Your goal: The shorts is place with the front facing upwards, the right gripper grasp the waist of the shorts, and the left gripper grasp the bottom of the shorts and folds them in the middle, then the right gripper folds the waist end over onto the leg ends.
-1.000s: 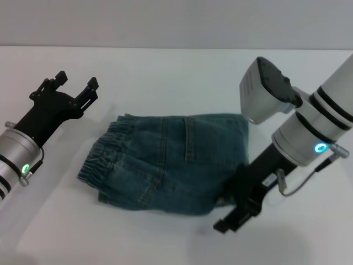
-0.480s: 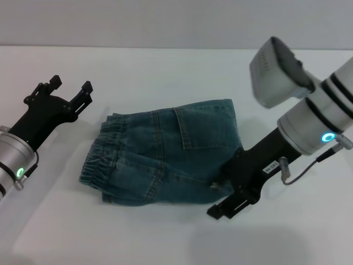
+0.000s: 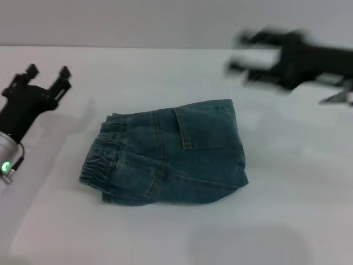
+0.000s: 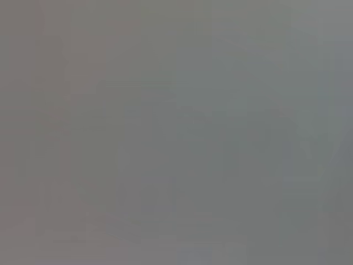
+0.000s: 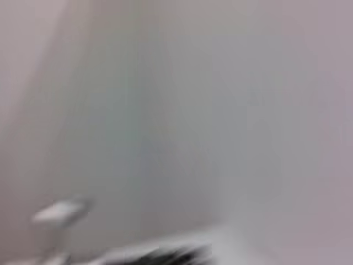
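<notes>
The blue denim shorts (image 3: 171, 157) lie folded into a compact stack in the middle of the white table (image 3: 165, 237). The gathered waist of the shorts (image 3: 102, 154) forms the stack's left end, and a stitched pocket (image 3: 201, 128) faces up on the top layer. I cannot make out the leg hems in the stack. My left gripper (image 3: 48, 77) hovers open and empty at the far left, well clear of the cloth. My right gripper (image 3: 242, 54) is a motion-blurred dark shape high at the far right, its fingers spread and holding nothing. The left wrist view shows only blurred grey; the right also shows blurred white and black shapes at the bottom.
The table's far edge (image 3: 138, 47) meets a grey wall. Bare white table surrounds the shorts on all sides.
My right gripper has left the shorts' near right corner and swung up to the far right. The left gripper has drawn back to the left. The folded shorts lie still.
</notes>
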Controlling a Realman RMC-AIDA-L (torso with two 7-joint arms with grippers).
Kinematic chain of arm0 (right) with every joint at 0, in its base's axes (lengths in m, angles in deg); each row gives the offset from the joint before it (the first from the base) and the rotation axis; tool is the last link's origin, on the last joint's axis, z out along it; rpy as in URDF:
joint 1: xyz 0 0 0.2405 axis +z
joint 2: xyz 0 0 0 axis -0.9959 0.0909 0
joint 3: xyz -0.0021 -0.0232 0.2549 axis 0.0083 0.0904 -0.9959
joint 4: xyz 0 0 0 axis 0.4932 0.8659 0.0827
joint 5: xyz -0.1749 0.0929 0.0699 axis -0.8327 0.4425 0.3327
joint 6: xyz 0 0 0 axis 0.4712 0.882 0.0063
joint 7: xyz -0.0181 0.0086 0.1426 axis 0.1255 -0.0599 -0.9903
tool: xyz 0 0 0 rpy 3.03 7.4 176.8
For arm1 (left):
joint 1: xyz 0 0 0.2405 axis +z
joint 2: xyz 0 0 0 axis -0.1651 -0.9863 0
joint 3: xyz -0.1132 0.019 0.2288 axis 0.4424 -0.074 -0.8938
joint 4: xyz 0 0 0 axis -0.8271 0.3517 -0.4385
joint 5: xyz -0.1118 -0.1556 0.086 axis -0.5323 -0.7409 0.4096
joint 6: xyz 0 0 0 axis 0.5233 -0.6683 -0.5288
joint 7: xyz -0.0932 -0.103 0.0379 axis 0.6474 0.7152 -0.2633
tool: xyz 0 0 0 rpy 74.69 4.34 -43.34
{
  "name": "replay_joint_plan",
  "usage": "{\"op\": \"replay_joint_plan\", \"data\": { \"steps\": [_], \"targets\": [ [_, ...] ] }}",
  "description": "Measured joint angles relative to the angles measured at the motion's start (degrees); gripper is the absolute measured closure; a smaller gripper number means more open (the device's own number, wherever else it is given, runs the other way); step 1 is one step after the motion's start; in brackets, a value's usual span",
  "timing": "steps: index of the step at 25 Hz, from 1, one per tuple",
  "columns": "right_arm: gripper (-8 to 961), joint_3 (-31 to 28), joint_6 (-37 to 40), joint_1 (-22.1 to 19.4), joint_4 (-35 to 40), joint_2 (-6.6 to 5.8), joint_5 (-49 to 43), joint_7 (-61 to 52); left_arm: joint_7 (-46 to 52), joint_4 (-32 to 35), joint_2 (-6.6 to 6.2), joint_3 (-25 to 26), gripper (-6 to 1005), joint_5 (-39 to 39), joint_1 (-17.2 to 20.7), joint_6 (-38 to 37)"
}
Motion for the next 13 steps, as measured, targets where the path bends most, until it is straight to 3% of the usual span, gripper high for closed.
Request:
{"op": "replay_joint_plan", "data": {
  "steps": [4,8,13],
  "targets": [
    [302,-5.0,-8.2,-4.7,-12.9,0.1,21.2,25.3,-0.2,-0.2,0.02,4.1,199,0.0,2.4,-5.6],
    [302,-9.3,-10.7,-4.8,-29.2,0.0,45.4,51.2,-0.4,-0.5,0.06,7.4,199,0.0,5.2,-11.4],
    [302,-10.3,-10.4,-4.6,-38.1,0.16,63.1,64.5,-2.7,-1.4,0.28,9.9,199,0.0,8.1,-17.1]
  ]
}}
